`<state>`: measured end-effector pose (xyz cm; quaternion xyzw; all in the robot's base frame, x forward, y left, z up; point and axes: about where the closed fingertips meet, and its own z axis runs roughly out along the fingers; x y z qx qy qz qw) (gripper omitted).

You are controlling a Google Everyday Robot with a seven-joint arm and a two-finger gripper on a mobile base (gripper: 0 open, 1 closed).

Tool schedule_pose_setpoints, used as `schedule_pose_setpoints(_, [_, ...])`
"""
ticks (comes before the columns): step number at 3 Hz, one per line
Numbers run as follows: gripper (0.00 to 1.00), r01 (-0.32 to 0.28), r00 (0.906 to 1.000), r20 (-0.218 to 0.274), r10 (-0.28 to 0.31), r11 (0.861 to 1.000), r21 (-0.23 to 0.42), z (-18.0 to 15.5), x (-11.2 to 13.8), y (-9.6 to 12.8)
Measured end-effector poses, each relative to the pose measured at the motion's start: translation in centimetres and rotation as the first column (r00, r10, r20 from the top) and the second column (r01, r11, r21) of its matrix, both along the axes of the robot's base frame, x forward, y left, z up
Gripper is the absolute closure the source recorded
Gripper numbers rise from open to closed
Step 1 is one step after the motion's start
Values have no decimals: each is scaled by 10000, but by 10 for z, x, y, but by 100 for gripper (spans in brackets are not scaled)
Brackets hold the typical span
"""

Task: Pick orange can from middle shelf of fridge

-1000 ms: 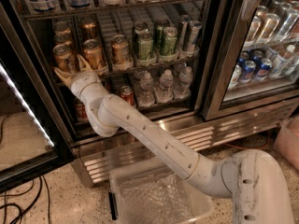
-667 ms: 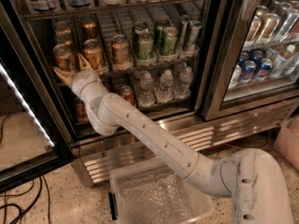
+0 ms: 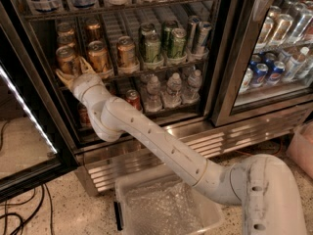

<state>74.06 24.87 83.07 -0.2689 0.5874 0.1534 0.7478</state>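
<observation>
The fridge (image 3: 225, 58) stands with its left glass door swung open. Several orange cans stand on the left of the middle shelf (image 3: 146, 70), in lanes. The front-left orange can (image 3: 65, 58) stands at the shelf's front rail, with two more (image 3: 98, 56) (image 3: 126, 51) to its right. My gripper (image 3: 73, 72) is at the shelf's front left edge, right in front of and just below the front-left orange can. Its fingers (image 3: 62, 77) are spread open in a V and hold nothing. My white arm (image 3: 156, 141) reaches up from the lower right.
Green cans (image 3: 164, 45) and silver cans (image 3: 201, 35) fill the shelf's right side. Red cans (image 3: 133, 99) and water bottles (image 3: 171, 89) stand on the shelf below. A clear plastic bin (image 3: 166, 204) sits on the floor. The open door (image 3: 27, 121) is at left, with cables (image 3: 19, 219) under it.
</observation>
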Motion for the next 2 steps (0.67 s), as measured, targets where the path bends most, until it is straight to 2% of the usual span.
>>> schedule_pose_setpoints(2, [96,-4,10000,17,4,10000,-12,2,2,0])
